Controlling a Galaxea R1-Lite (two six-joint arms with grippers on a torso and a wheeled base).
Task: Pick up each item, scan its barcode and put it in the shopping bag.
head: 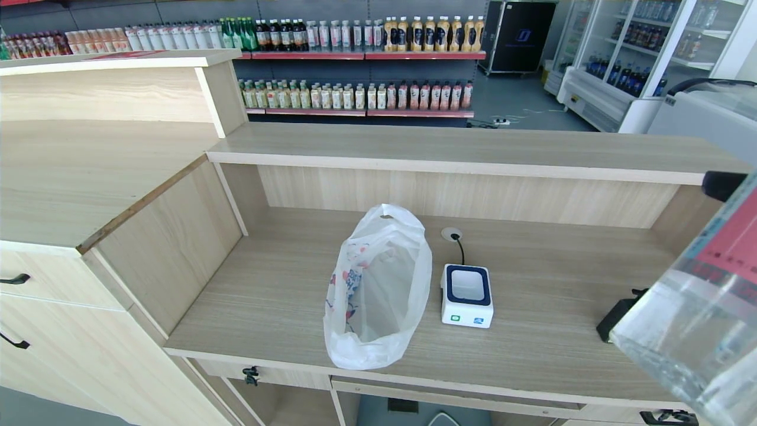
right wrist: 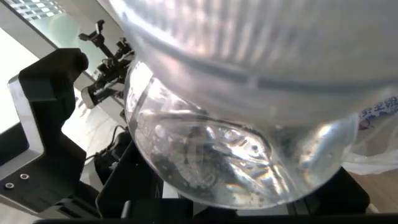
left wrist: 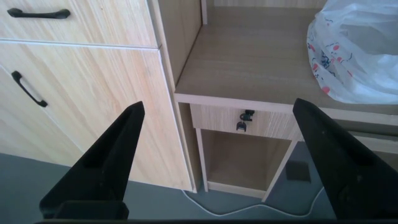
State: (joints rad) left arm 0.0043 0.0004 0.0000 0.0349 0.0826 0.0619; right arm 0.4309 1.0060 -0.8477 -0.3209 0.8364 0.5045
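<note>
A clear water bottle (head: 698,319) with a red label hangs tilted in the air at the far right, above the counter's right end. My right gripper (right wrist: 236,205) is shut on it, and the bottle's rounded base (right wrist: 230,155) sits right in front of that wrist camera. An open white plastic shopping bag (head: 378,290) lies on the counter (head: 266,296), mouth toward me. To the right of the bag sits a white barcode scanner (head: 466,294). My left gripper (left wrist: 217,168) stands open and holds nothing, low in front of the counter's left front corner, with the bag (left wrist: 357,53) farther off.
A raised wooden ledge (head: 461,151) runs along the back of the counter, and a taller cabinet (head: 89,177) with drawers walls the left side. The scanner's cable goes into a hole (head: 452,234) behind it. A locked drawer (left wrist: 249,119) sits under the counter edge.
</note>
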